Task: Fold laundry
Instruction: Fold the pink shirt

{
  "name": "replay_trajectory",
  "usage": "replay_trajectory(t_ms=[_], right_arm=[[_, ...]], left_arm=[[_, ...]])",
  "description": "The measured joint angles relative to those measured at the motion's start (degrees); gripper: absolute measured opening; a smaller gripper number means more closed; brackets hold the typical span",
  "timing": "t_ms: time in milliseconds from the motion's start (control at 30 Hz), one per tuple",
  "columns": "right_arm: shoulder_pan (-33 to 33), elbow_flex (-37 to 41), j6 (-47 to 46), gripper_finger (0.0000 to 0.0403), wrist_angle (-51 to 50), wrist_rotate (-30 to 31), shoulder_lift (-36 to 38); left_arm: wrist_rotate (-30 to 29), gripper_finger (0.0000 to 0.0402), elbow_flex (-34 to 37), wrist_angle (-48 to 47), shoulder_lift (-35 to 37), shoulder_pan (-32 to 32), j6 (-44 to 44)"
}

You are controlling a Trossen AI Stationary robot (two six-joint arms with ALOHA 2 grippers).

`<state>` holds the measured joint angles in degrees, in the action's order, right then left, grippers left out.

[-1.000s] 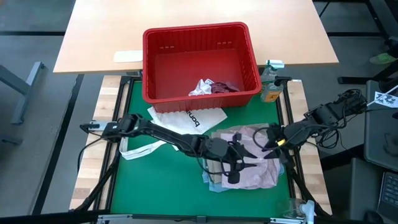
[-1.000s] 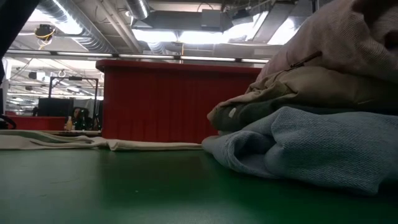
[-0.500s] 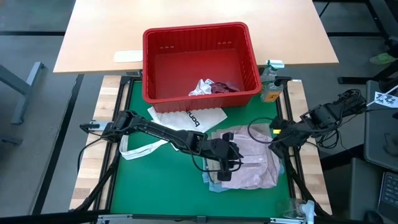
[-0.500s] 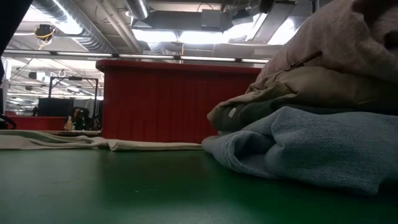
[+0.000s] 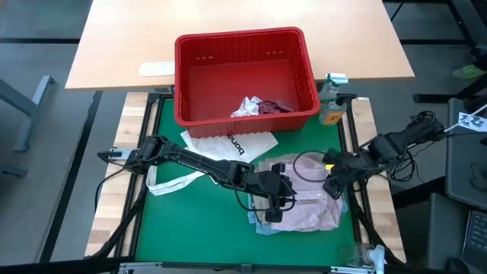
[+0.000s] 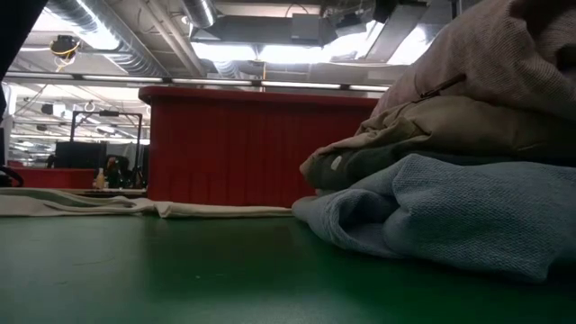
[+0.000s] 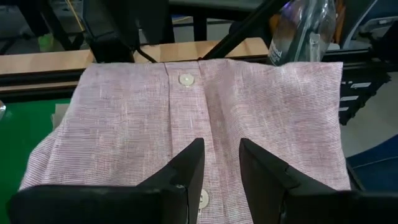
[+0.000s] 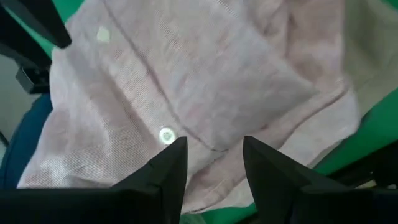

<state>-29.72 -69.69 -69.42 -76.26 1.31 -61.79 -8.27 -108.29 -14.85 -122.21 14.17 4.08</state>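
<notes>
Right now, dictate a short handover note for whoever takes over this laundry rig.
Left gripper: fingers apart, empty, over the pink shirt.
Right gripper: fingers apart, empty, over the same shirt's right edge.
Done: pink shirt lies folded on top of the stack, over the beige garment, dark grey-green garment and light blue garment.
Left: a white piece and maroon piece in the red basket.

red basket (image 5: 245,74) blocks far side (green mat (image 5: 198,221) holds stack and white bag)
</notes>
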Motion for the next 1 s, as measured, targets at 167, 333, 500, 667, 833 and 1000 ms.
replay_trajectory(t_ms=[167,333,500,667,833,1000], right_arm=[[-5.38,0.04,-4.06,0.0156,0.4,-0.13,-1.58],[-10.76,0.07,-8.44,0.0156,1.22,2.7,-3.39],[-14.8,0.07,-10.5,0.0156,0.99,5.73,-3.4],[-18.41,0.05,-13.86,0.0156,-2.81,5.73,-2.92],[-23.04,0.04,-21.61,0.0156,-6.43,9.27,0.7],[-25.76,0.04,-27.08,0.0156,-4.89,17.79,3.38]], left_arm=[[0.0,0.0096,0.0,-0.09,0.0,0.24,0.11],[-0.01,0.0096,0.0,-0.1,0.0,0.44,0.05],[0.0,0.0096,0.0,-0.03,0.0,0.46,0.11],[0.0,0.0096,0.0,0.0,0.0,0.5,0.13],[0.0,0.0096,0.0,0.04,0.0,0.5,0.17],[0.0,0.0096,0.0,0.04,0.0,0.48,0.22]])
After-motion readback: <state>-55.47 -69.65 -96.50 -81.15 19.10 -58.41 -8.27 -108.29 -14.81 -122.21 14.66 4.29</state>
